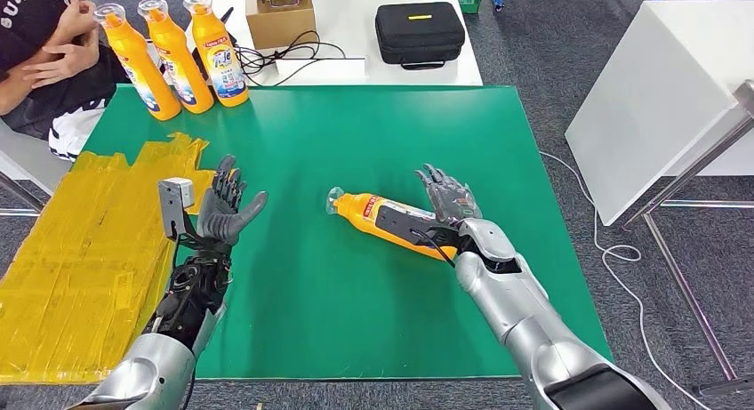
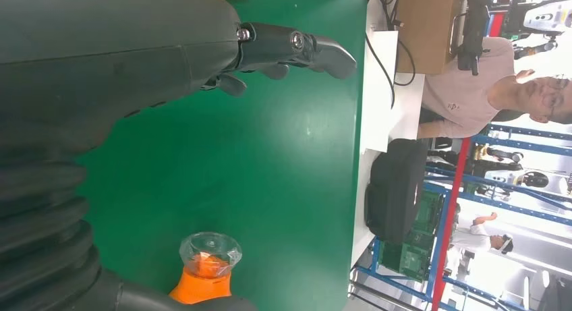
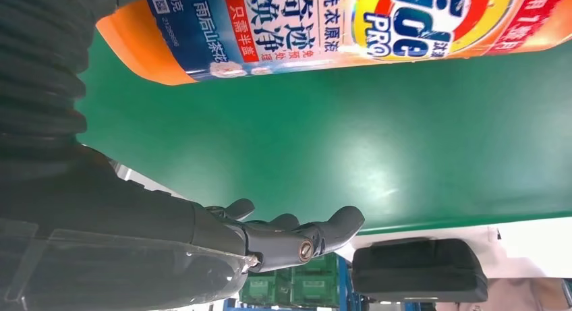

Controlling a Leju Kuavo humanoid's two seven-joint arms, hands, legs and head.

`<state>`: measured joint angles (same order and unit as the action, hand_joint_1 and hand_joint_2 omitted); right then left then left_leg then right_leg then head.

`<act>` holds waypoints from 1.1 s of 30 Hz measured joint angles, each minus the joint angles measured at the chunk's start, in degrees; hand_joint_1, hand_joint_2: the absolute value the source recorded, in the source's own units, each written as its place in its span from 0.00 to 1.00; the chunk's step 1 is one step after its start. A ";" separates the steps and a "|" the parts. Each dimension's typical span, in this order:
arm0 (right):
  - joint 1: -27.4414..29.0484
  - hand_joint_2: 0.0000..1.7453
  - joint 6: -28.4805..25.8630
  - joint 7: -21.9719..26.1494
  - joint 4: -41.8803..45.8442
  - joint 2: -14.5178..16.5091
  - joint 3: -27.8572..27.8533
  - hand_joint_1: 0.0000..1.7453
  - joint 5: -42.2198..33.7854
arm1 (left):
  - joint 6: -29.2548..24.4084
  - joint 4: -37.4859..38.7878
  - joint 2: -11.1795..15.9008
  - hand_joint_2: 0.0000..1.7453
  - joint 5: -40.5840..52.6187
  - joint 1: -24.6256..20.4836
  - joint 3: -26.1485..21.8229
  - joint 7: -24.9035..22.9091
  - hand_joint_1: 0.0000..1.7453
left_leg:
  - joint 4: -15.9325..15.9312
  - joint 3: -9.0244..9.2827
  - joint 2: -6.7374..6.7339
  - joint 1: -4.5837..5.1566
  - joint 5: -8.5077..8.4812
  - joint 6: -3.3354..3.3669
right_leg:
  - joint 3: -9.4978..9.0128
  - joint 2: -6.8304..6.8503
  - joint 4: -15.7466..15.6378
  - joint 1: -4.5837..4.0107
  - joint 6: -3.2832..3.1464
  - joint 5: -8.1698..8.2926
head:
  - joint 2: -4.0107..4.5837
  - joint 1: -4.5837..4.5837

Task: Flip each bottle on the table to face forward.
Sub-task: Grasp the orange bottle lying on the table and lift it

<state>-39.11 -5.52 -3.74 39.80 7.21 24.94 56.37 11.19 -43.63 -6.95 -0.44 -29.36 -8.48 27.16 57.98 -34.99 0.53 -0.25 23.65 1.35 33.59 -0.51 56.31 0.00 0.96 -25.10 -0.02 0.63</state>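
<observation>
Both my hands open, raised over the tabletop

My silver left arm [image 1: 164,357] comes up from below with its dark forearm tilted upright, and my left hand [image 1: 224,210] is lifted with the palm turned inward, its dark fingers [image 1: 228,180] apart and holding nothing. My silver right arm [image 1: 520,308] reaches forward and inward; my right hand [image 1: 449,201] lies flat and low, its fingers [image 3: 317,235] stretched out straight, loosely spread and closed on nothing, the grey ribbed wrist cover [image 3: 40,68] behind it.
</observation>
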 joint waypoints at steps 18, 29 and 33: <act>-1.07 1.00 0.64 -1.31 -4.82 0.94 0.73 0.00 0.05 | -0.09 0.39 -0.17 1.00 -0.05 -0.21 0.04 -0.13 0.00 | 0.00 0.01 0.00 0.00 0.00 0.00 | 0.00 0.00 0.00 0.00 0.00 0.00 | 0.00 0.00; -1.08 1.00 1.69 -1.66 -6.91 1.19 1.35 0.00 0.13 | -0.09 0.44 -0.22 1.00 -0.10 -0.21 0.04 -0.25 0.00 | 0.00 0.00 0.00 0.00 0.00 0.00 | 0.00 0.00 0.00 0.00 0.00 0.00 | 0.00 0.00; -1.09 1.00 1.69 -1.70 -7.51 1.30 1.38 0.00 0.15 | -0.09 0.46 -0.26 1.00 -0.11 -0.21 0.04 -0.26 0.00 | 0.00 0.00 0.00 0.00 0.00 0.00 | 0.01 0.00 0.00 0.00 0.00 0.00 | 0.00 0.01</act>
<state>-40.20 -3.82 -5.44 32.29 8.51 26.32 56.52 11.10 -43.17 -7.21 -0.55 -29.57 -8.44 26.91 57.98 -34.99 0.53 -0.25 23.65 1.35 33.59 -0.51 56.32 0.00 0.96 -25.10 -0.02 0.63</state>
